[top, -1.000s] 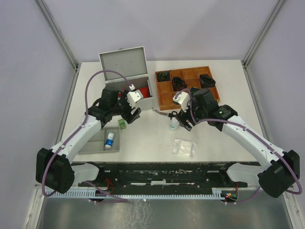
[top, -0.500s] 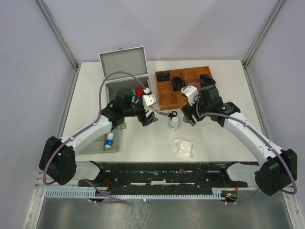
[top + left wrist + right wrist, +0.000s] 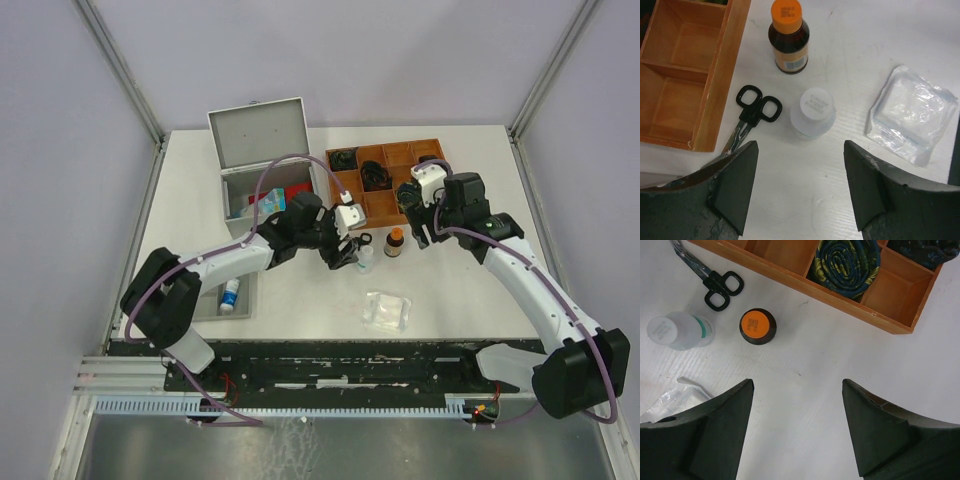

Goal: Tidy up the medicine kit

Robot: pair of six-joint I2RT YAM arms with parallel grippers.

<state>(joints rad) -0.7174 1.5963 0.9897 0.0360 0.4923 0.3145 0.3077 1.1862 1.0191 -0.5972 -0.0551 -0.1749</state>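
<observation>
The medicine kit point(image 3: 262, 170) stands open at the back left with its lid up, a red pouch and a blue packet inside. My left gripper point(image 3: 347, 252) point(image 3: 800, 147) hangs open and empty just short of a white bottle point(image 3: 365, 258) point(image 3: 812, 112). Black-handled scissors point(image 3: 352, 239) point(image 3: 754, 112) lie beside that bottle. A brown bottle with an orange cap point(image 3: 396, 242) point(image 3: 788, 35) point(image 3: 757, 326) stands upright to its right. My right gripper point(image 3: 424, 226) point(image 3: 797, 385) is open and empty, up and to the right of the brown bottle.
The brown wooden compartment tray point(image 3: 403, 186) point(image 3: 855, 297) holds dark rolled items at the back right. A clear gauze packet point(image 3: 387, 311) point(image 3: 912, 120) lies nearer the front. A grey tray point(image 3: 205, 300) at the left holds a blue-and-white bottle point(image 3: 231, 293).
My left arm has swung right from the kit to the white bottle. My right gripper has drawn back toward the wooden tray, and the brown bottle now shows standing where it was.
</observation>
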